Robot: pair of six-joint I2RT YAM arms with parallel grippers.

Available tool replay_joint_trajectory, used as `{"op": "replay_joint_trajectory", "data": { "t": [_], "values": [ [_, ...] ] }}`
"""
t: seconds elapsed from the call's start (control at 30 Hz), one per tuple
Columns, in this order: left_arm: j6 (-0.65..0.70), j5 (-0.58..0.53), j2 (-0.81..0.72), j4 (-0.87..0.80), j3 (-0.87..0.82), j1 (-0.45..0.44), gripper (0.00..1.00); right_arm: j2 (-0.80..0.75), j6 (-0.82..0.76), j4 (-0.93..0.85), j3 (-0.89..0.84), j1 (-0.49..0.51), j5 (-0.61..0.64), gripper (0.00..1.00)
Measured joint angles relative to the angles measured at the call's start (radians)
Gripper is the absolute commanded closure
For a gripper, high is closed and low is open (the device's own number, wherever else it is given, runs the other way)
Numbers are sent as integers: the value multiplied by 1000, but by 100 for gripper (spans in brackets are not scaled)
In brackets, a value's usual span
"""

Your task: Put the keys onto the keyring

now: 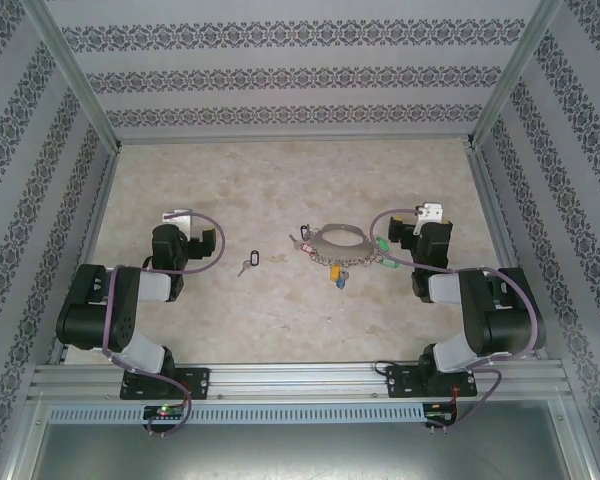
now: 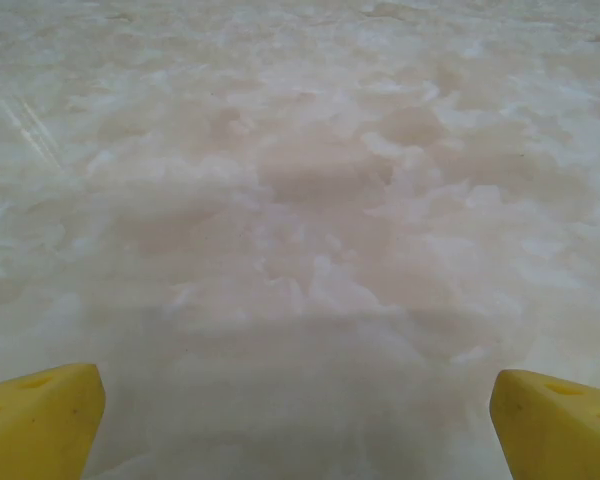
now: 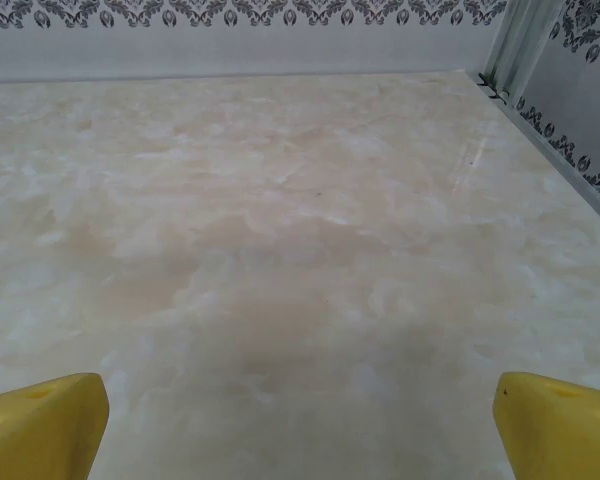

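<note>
Key (image 1: 245, 263) lies at frame centre, apart from the keyring (image 1: 340, 243) to its right; left gripper (image 2: 298, 420) and right gripper (image 3: 300, 425) both spread wide, empty.

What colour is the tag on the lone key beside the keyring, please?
Black; the tag shows best in the top external view.

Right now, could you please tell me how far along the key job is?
Nothing looks done: the black-tagged key lies on the table, apart from the keyring. Nothing in hand: the left claw and right claw are open and empty. Left: grasping that key and threading it on.
</note>
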Motion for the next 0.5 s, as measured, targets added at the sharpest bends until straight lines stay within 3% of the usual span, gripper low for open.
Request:
{"op": "replay_joint_trajectory", "data": {
  "t": [0.5],
  "values": [
    [0, 0, 0, 4, 2, 0, 1, 0, -1, 4, 0, 6, -1, 2]
  ]
}}
